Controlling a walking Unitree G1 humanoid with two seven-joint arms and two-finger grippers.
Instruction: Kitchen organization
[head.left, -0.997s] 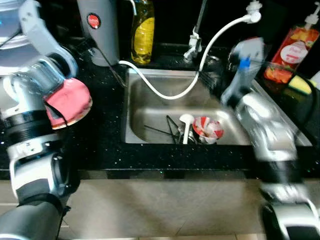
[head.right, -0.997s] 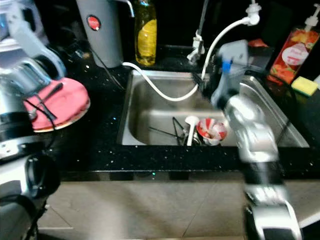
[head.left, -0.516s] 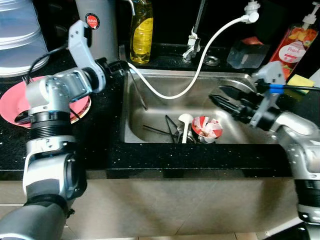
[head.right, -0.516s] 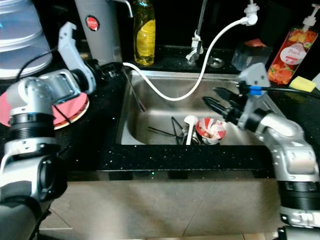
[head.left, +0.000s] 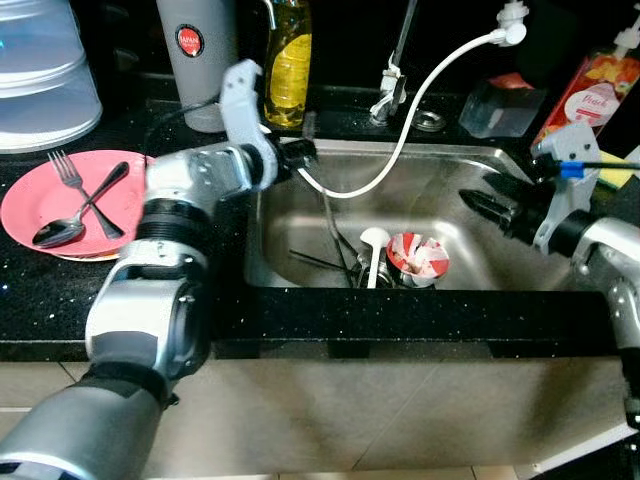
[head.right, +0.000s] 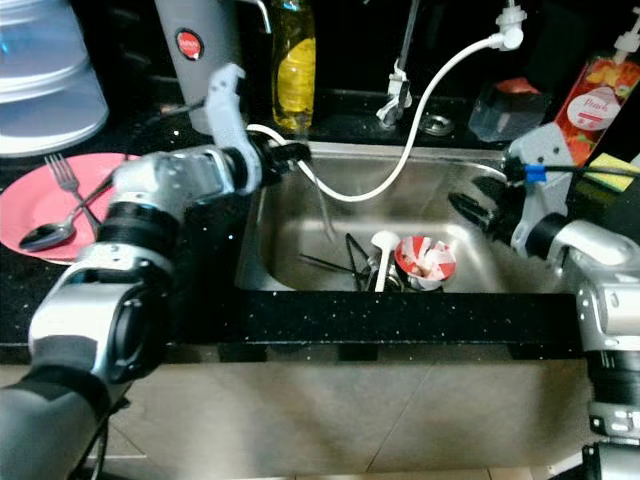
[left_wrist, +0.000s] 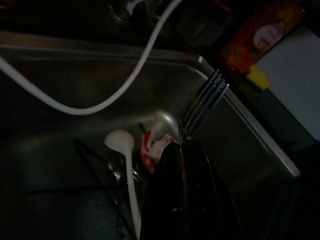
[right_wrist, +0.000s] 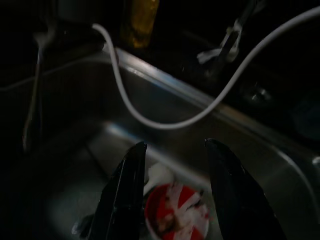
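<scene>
1. The left gripper (left_wrist: 182, 150) is closed on the handle of a fork (left_wrist: 202, 107). The tines stick out past the black fingers, and the handle is hidden between them.
2. In the head views the same fork (head.left: 330, 215) is held tines-up in that gripper over the left part of the sink (head.left: 480, 160). The thin metal is hard to follow against the steel wall.
3. Below and beyond the fork, on the sink floor, lie a white spoon (head.left: 371, 250), a red-and-white cup (head.left: 417, 258) just beside it, and some dark utensils (head.left: 335, 262). These look like chopsticks or a wire tool, but the dim view does not settle which.
4. A white hose (head.left: 420, 100) loops just behind the left gripper and runs up to the faucet (head.left: 390, 80).
5. The right gripper (right_wrist: 175, 165) hovers over the right part of the sink with its fingers spread wide and nothing between them. The cup sits below the gap.
6. Well away from the left gripper, back along its arm, a pink plate (head.left: 25, 205) on the black counter (head.left: 220, 310) holds a fork and spoon (head.left: 75, 200), crossed.
7. A yellow soap bottle (head.left: 287, 60) and a grey kettle (head.left: 195, 55) stand behind the left gripper, both cut off at the top.
</scene>
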